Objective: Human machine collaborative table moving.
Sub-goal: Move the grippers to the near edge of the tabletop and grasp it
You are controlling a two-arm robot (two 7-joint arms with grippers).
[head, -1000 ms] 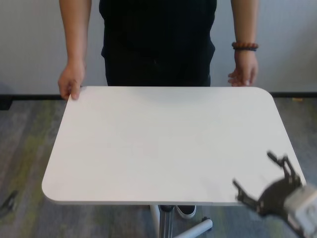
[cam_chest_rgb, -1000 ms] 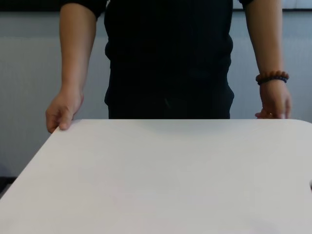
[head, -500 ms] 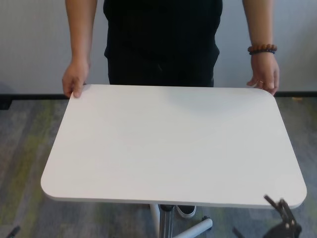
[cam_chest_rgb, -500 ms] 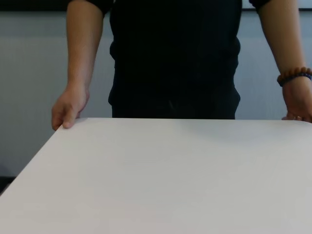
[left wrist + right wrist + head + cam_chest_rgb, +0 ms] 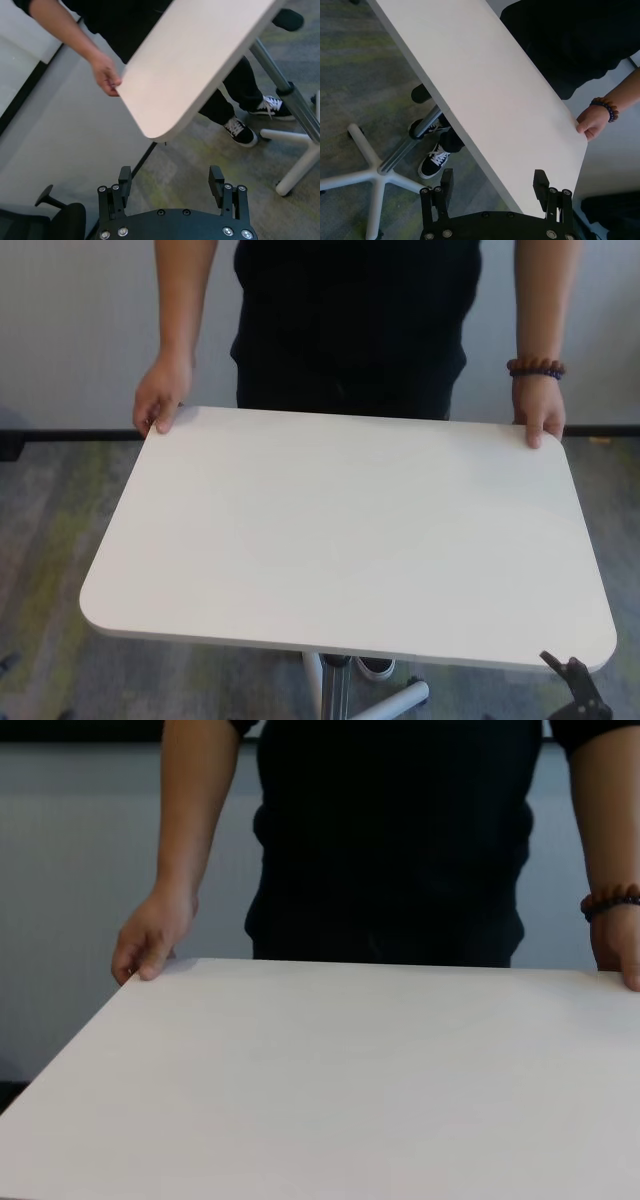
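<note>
The white table fills the head and chest views. The human in a black shirt stands at its far side. One hand holds the far left corner. The hand with the beaded bracelet holds the far right corner. My right gripper shows only partly, low beside the near right corner. In the right wrist view it is open and empty, close to the table's edge. My left gripper is open and empty, below and apart from the table's rounded corner.
The slim metal pole leg goes down to a white star base on grey carpet. The human's black shoes stand near the leg. A black office chair is beside the wall, close to my left gripper.
My right gripper has drawn back from above the near right corner to below the table's edge. The human has shifted right and set the braceleted hand on the far right corner.
</note>
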